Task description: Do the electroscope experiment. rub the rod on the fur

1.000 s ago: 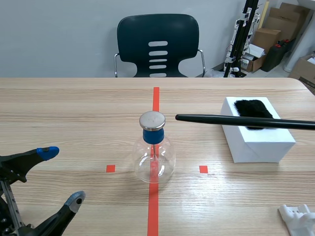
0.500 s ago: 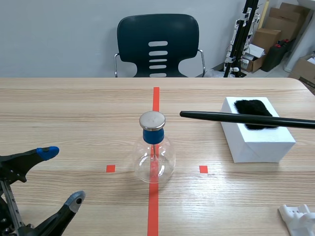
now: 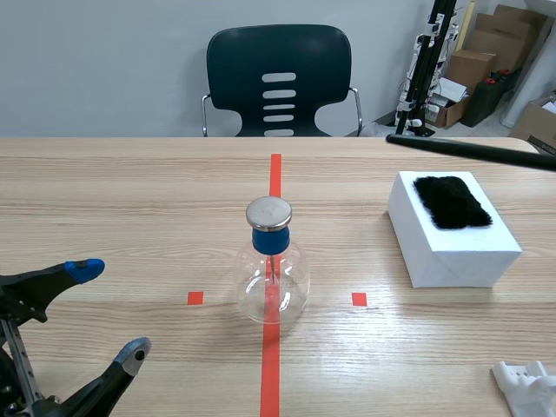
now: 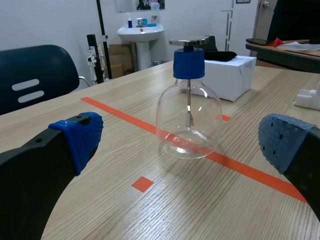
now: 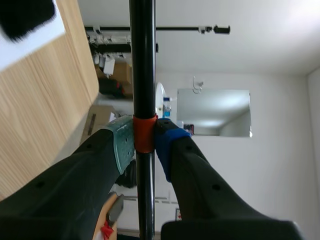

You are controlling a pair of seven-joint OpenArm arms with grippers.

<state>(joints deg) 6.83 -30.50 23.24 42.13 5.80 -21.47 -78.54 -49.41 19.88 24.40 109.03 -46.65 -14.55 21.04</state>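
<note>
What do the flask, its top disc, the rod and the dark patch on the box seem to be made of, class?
Flask: probably clear glass; see-through, with bright reflections.
Disc: metal, by its dull grey sheen.
Rod: black and smooth, likely plastic or ebonite; cannot tell which.
Patch: black fur or plush; matte, with fuzzy edges.

Count of items: one black rod; one glass electroscope flask with blue collar and metal cap; one black fur patch; one white box; one table; one dark chair; one white plastic piece; two grippers, namely left gripper and right gripper.
</note>
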